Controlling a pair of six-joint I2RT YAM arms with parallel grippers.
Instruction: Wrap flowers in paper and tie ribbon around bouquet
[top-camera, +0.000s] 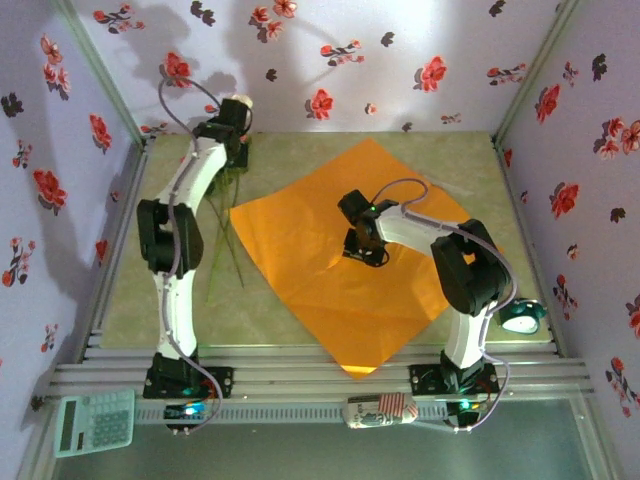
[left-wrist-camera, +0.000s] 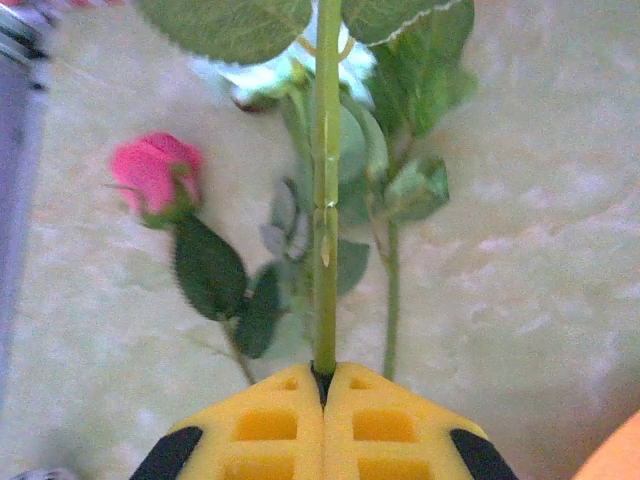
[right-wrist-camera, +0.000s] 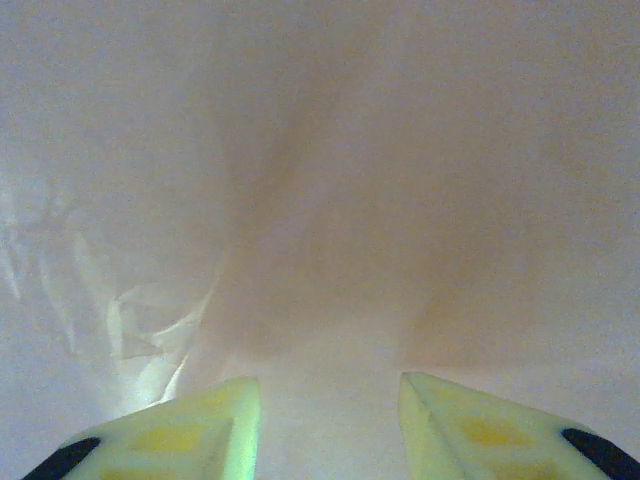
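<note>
Sitting at the far left of the desk, just beside the paper, the flowers lie loose but for one, pinched by its thin stem in the left end effector. That stem could drop away. The right end effector, spread over the paper, might crumple it.

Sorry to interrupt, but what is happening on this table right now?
The left gripper is shut on the green stem of one of the artificial flowers, at the far left of the table, beside the large orange paper sheet. The right gripper is open, low over the middle of that sheet, which lies spread out. Nothing is wrapped yet.
</note>
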